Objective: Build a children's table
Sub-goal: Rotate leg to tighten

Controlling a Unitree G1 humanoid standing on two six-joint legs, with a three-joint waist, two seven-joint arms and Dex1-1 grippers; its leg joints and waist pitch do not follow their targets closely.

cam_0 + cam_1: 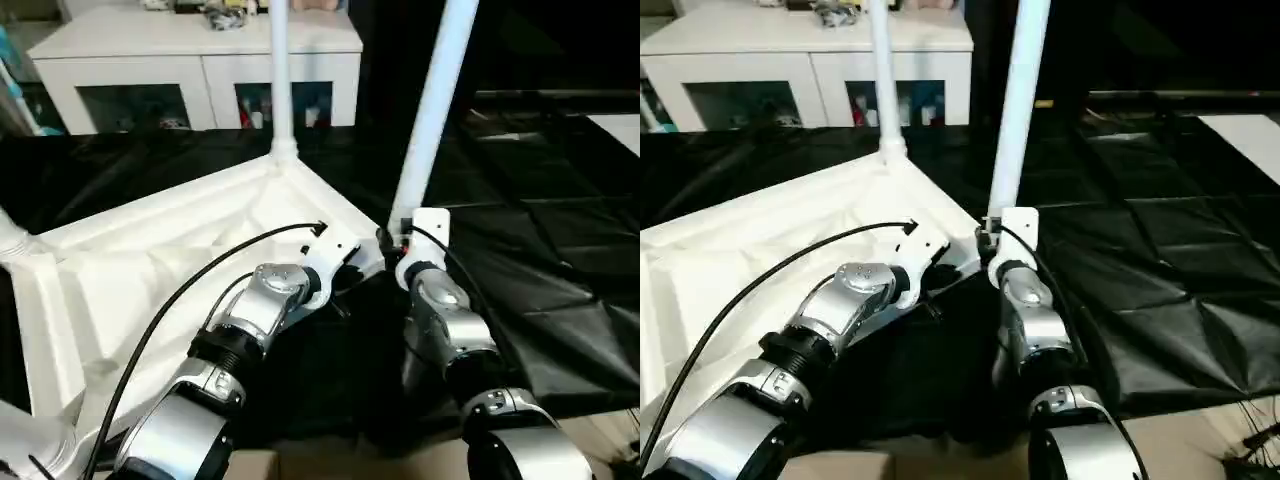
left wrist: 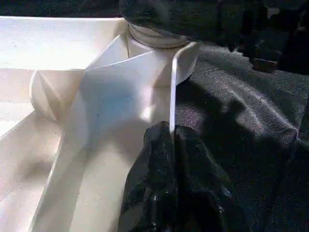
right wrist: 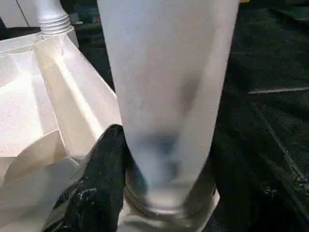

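At the upturned tabletop (image 1: 180, 260), the left end effector (image 2: 171, 137) pinches its rim; the right end effector (image 3: 145, 183) grasps a leg (image 1: 432, 110).

Your two forearms are silver, segmented metal with black ribbed collars. A thin black cable (image 1: 170, 300) arcs along the left one up to its white wrist bracket (image 1: 330, 255). Your fingers (image 2: 178, 188) are glossy black, with a crinkled surface.

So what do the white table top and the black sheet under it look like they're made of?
White ribbed rectangular table top: looks like moulded plastic, matt, with thin walls and braces and slightly translucent edges. Black crinkled floor sheet: probably thin plastic film or coated fabric, since its creases catch a dull sheen, though the left wrist view shows a grainy weave.
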